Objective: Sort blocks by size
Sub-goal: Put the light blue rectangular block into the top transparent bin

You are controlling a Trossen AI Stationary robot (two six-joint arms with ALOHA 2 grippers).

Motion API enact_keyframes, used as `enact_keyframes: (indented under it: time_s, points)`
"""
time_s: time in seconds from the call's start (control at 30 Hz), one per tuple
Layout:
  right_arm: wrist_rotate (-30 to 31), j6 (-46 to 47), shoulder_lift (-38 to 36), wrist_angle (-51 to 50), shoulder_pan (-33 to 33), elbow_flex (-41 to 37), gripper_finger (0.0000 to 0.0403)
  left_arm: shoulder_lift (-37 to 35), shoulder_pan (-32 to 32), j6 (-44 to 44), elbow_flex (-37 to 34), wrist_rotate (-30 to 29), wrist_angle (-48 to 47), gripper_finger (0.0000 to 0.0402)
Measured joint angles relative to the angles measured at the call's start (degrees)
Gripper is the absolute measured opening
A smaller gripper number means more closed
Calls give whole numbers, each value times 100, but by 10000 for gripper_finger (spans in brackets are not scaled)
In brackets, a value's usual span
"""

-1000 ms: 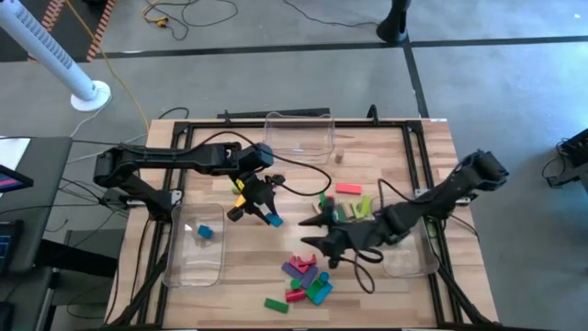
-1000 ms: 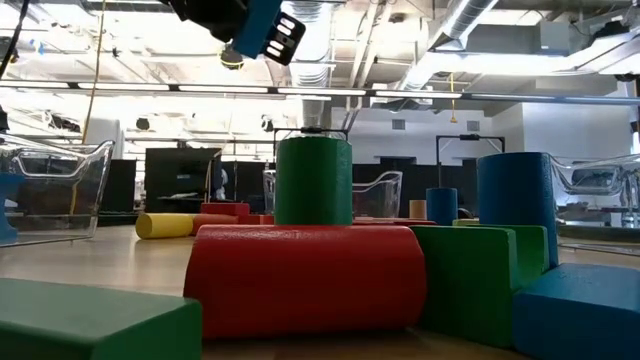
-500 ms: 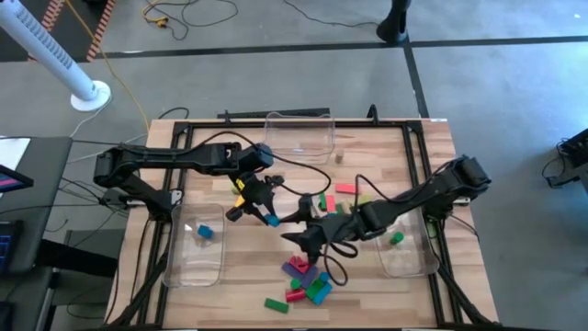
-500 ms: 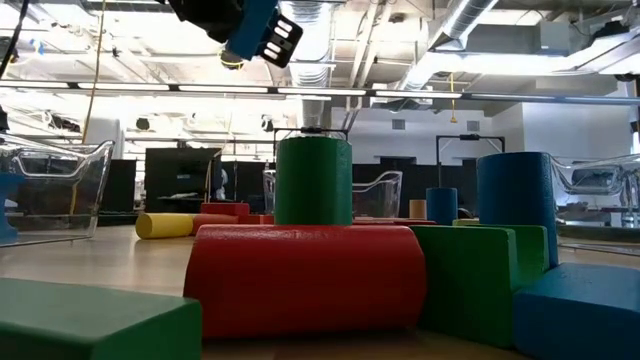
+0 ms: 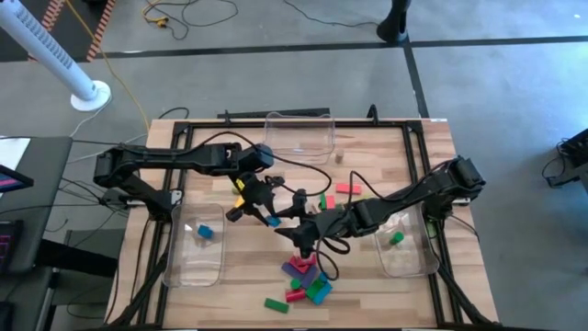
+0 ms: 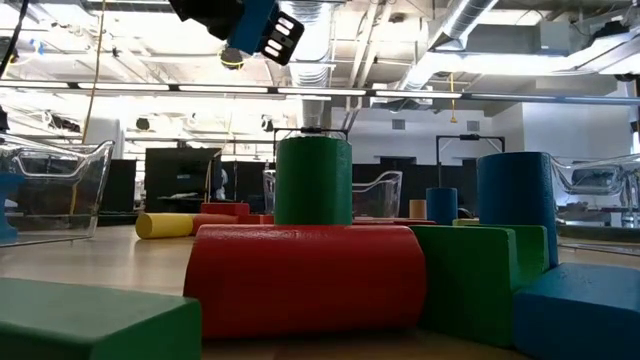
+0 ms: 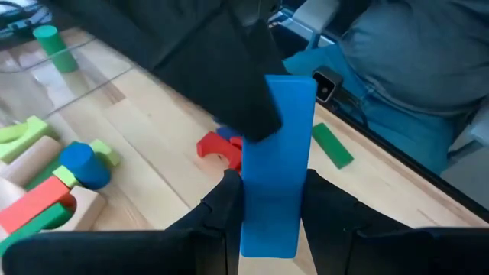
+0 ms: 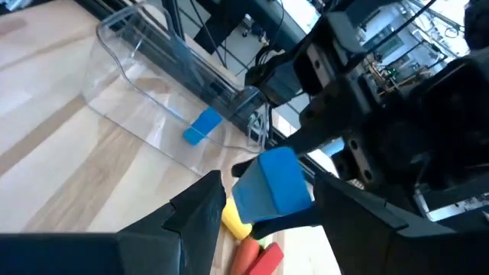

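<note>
High view shows the left arm bent over the middle of the counter point(image 5: 432, 147). Its left end effector point(image 5: 260, 210) is up in the air, pinching a flat blue block point(image 7: 276, 164). The right arm reaches across low, and its right end effector point(image 5: 296, 233) has its fingers partly open with the blue block between them. Other blocks point(image 5: 303, 280) lie in a pile near the front.

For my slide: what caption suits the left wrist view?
Left gripper clamps an upright flat blue plastic block above the wooden table.
</note>
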Motion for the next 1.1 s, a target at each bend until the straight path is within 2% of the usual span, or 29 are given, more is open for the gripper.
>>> enact_keyframes:
  time_s: [0.23, 0.43, 0.8, 1.1]
  points:
    - [-213, 78, 0, -29, -141, 0, 234, 0, 0, -7, -1, 9, 18, 99]
    - [-617, 132, -5, 15, -266, 0, 194, 0, 0, -18, 0, 9, 42, 99]
    - [-914, 68, -11, 146, -317, -4, 127, 4, 0, -18, -2, 10, 31, 99]
    - [-944, 49, -14, 31, -313, -4, 103, 9, 0, -65, -4, 101, 4, 99]
